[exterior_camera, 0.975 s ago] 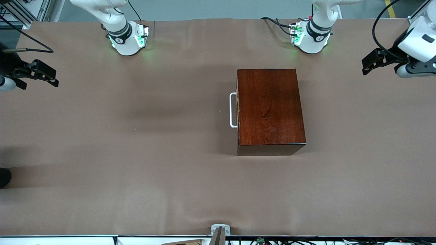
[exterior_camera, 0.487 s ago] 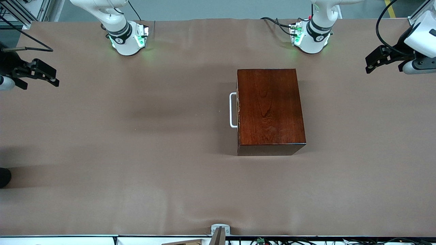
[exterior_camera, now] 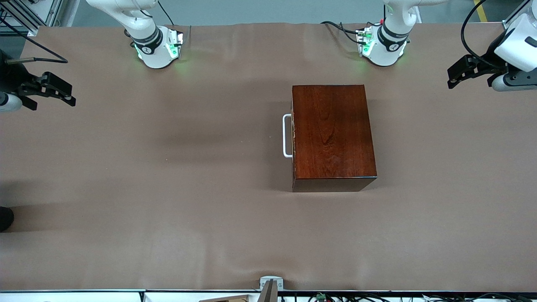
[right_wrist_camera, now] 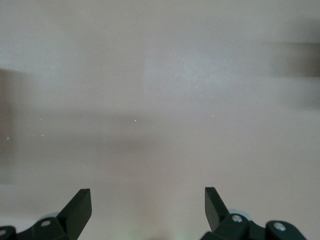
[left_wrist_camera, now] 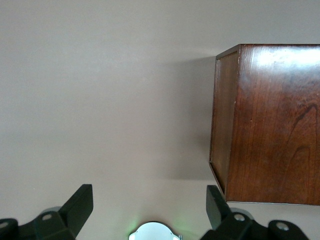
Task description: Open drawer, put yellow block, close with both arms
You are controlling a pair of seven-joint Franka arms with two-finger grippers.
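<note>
Grippers (exterior_camera: 455, 76) apart, drawer (exterior_camera: 288, 135) shut.

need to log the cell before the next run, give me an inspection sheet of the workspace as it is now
surface: brown table cover, slightly wrinkled.
job's things: dark wooden box, drawer shut, white handle facing the right arm's end; yellow block not seen.
clutter: nothing seen.
grippers: left gripper open, over the table's left-arm end; right gripper open, over the right-arm end; both empty.
cables: black cables by the left arm's base.
surroundings: metal bracket at the table's near edge.
</note>
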